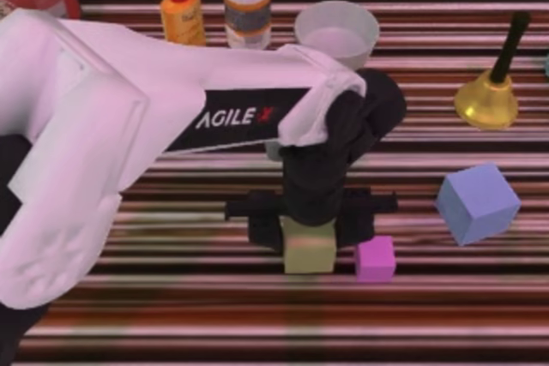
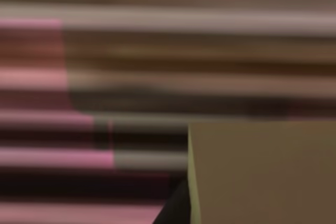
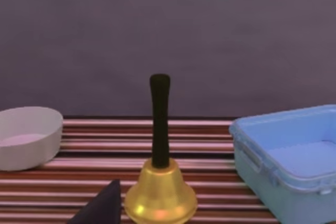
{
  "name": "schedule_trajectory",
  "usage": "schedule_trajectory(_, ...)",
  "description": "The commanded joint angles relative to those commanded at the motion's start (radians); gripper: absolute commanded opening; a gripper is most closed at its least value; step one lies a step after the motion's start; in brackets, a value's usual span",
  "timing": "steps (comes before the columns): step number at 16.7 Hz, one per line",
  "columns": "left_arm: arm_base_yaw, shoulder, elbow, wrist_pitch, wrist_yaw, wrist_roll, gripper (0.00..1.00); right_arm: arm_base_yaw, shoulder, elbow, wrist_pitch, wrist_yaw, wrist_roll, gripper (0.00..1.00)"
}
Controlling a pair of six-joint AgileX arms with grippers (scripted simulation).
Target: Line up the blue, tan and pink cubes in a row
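The tan cube sits at the table's middle, and it fills the lower part of the left wrist view. My left gripper reaches down over it, shut on it, with a black finger against the cube's side. The small pink cube lies just to the right of the tan one, a narrow gap between them. The large blue cube rests turned at an angle farther right and a little farther back. My right arm is out of the top view; a dark part of the right gripper shows near the bell.
A gold bell with a black handle stands at the back right, also in the right wrist view. A white bowl, an orange bottle and a white bottle line the back. A light blue box is beside the bell.
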Motion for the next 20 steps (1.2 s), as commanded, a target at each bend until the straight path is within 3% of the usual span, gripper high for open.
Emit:
schedule_trajectory(9, 0.0, 0.0, 0.0, 0.0, 0.0, 0.0, 0.98, 0.0, 0.0, 0.0, 0.0, 0.0, 0.0, 1.0)
schedule_trajectory(20, 0.001, -0.005, 0.016, -0.018, -0.001, 0.0, 1.0, 0.0, 0.0, 0.0, 0.0, 0.0, 0.0, 1.0)
